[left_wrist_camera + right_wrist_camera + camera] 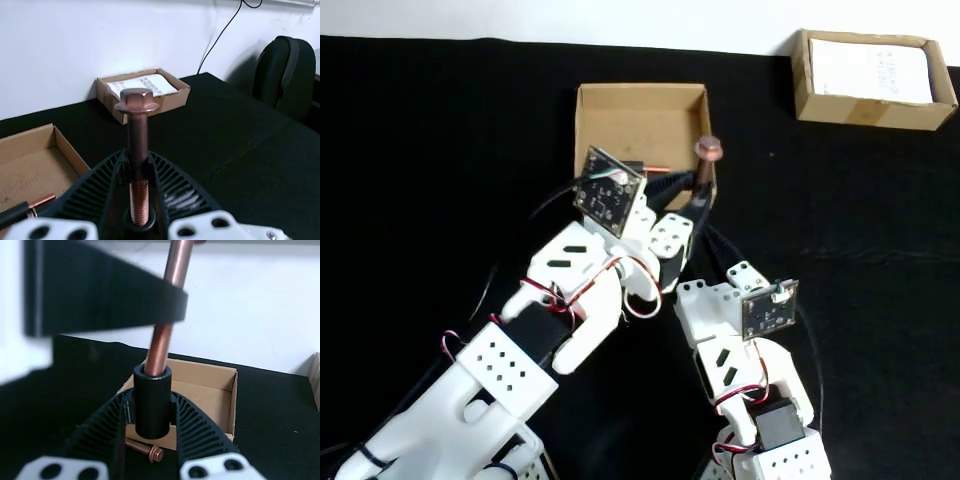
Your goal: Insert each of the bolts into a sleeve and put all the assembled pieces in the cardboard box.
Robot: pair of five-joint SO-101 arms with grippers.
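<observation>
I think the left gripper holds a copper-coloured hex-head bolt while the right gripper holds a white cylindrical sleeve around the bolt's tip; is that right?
Not quite: the cylindrical sleeve is black, not white, as the right wrist view shows. The rest is correct: the left gripper holds the copper-coloured hex-head bolt, and the right gripper holds that sleeve around the bolt's tip.

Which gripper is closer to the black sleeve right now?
Right. The right gripper is shut on the sleeve itself; the left gripper clamps the bolt by its shank, apart from the sleeve.
</observation>
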